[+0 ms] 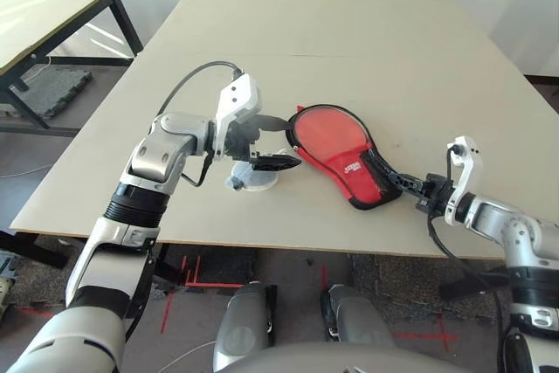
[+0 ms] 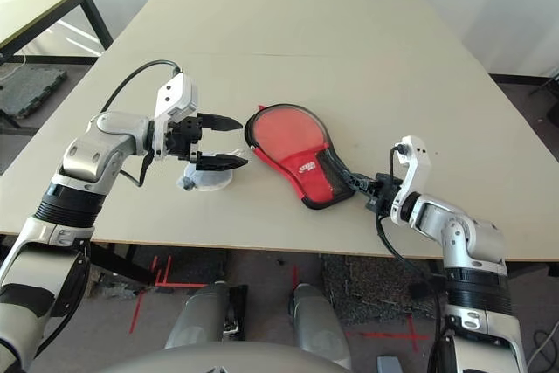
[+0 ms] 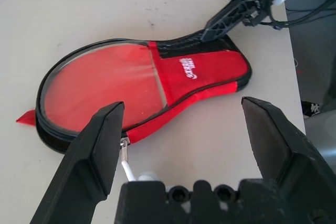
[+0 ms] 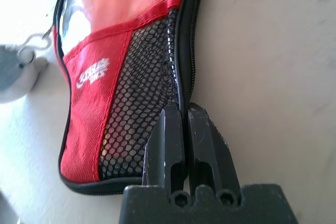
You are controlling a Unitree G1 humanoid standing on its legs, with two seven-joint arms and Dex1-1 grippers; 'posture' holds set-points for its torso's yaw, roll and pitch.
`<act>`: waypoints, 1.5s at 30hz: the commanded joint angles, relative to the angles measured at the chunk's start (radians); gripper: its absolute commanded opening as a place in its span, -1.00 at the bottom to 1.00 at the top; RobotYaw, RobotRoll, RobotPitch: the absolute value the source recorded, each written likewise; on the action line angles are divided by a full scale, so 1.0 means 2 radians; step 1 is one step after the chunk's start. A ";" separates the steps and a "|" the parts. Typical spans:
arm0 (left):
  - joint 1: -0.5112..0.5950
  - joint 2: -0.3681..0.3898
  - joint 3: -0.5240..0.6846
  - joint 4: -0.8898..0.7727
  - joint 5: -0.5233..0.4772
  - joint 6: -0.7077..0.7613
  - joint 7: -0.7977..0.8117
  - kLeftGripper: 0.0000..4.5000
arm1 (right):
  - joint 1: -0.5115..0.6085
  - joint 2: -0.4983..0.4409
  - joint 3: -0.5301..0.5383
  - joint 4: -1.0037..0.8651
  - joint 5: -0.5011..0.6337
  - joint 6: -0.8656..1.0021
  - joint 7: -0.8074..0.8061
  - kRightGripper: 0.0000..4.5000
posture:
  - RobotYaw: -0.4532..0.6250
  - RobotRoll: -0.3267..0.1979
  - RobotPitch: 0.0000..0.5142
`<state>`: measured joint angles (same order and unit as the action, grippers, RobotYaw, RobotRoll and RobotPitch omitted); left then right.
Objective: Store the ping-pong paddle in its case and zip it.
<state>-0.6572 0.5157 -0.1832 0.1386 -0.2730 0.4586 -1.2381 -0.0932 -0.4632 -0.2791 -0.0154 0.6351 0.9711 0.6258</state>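
The case (image 1: 336, 150) lies flat on the table, red side up, with its white logo and black mesh pocket toward the narrow end. A red surface fills its clear round window (image 3: 100, 80); I cannot tell the ping-pong paddle apart from it, and no handle is visible. My left gripper (image 1: 288, 140) stands open just beside the round end, above the greyish round tag (image 1: 249, 183). The tag's white cord runs to the zipper pull (image 3: 124, 142). My right gripper (image 4: 182, 113) is shut on the case's black zipper edge at the narrow end.
The beige table (image 1: 349, 41) stretches far behind the case. Its front edge runs close below both grippers. A second table (image 1: 44, 15) with black legs stands off to the far left.
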 commanded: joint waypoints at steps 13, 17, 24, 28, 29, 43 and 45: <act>-0.004 -0.005 -0.014 0.026 0.004 -0.013 0.000 1.00 | 0.113 -0.095 -0.016 -0.069 0.070 0.075 0.055 -0.99 | -0.07 0.25 -0.70; -0.006 -0.006 -0.016 0.031 0.005 -0.016 -0.002 1.00 | 0.145 -0.126 -0.027 -0.082 0.086 0.081 0.080 -0.99 | -0.08 0.25 -0.70; -0.010 -0.008 -0.019 0.041 0.006 -0.022 -0.004 1.00 | 0.186 -0.149 -0.047 -0.092 0.098 0.078 0.090 -0.99 | -0.10 0.25 -0.70; -0.012 -0.009 -0.019 0.046 0.007 -0.026 -0.004 1.00 | 0.207 -0.149 -0.054 -0.105 0.108 0.081 0.091 -0.99 | -0.10 0.25 -0.71; -0.012 -0.009 -0.019 0.046 0.007 -0.026 -0.004 1.00 | 0.210 -0.148 -0.054 -0.107 0.110 0.081 0.090 -0.99 | -0.10 0.25 -0.71; -0.017 0.001 -0.014 0.053 0.008 -0.028 -0.005 1.00 | 0.106 -0.181 -0.094 -0.052 0.041 -0.044 0.072 0.71 | -0.08 0.25 -0.77; -0.016 0.004 -0.013 0.050 0.008 -0.025 -0.004 1.00 | 0.080 -0.176 -0.083 -0.045 0.024 -0.070 0.069 0.99 | -0.06 0.25 -0.77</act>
<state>-0.6860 0.5132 -0.2077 0.2459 -0.2674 0.4035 -1.2405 0.0811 -0.8178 -0.4676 -0.1159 0.7140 0.8740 0.7694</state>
